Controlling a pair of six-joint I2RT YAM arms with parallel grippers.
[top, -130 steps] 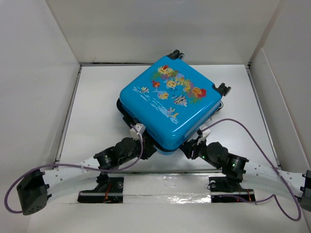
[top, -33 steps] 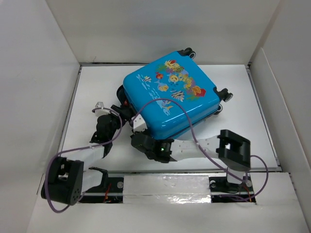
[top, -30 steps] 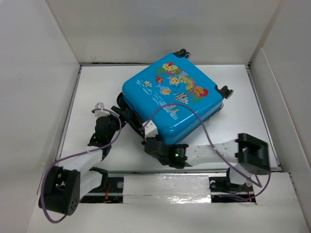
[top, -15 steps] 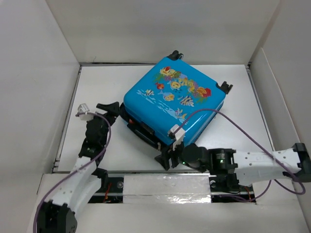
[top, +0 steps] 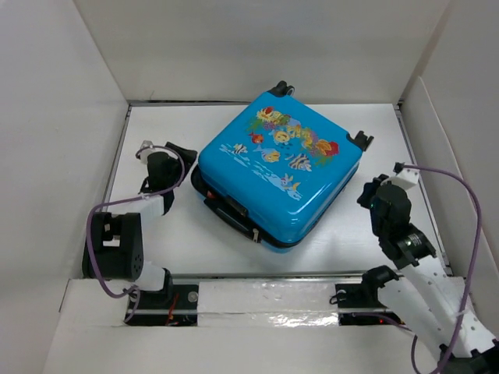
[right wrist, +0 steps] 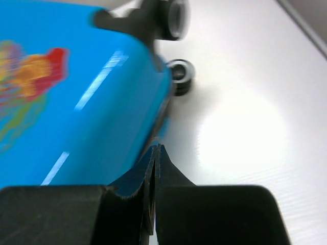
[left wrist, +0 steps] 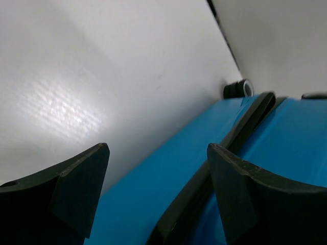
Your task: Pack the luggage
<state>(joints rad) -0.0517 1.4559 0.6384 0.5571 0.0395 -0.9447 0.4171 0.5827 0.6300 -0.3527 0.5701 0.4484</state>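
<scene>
The luggage (top: 281,173) lies flat and closed, fish print up, between the two grippers. The left gripper (top: 184,153) is just beside one corner. From overhead you can't read its fingers, but the left wrist camera shows them spread wide and holding nothing, with the blue shell and its dark seam (left wrist: 250,118) right ahead of the tips. The right gripper (top: 366,192) sits apart from the opposite side. Its wrist view shows the fingers (right wrist: 167,172) pressed together on nothing, the shell ahead to the left, and a black wheel (right wrist: 180,76) ahead on the white table (right wrist: 245,127).
</scene>
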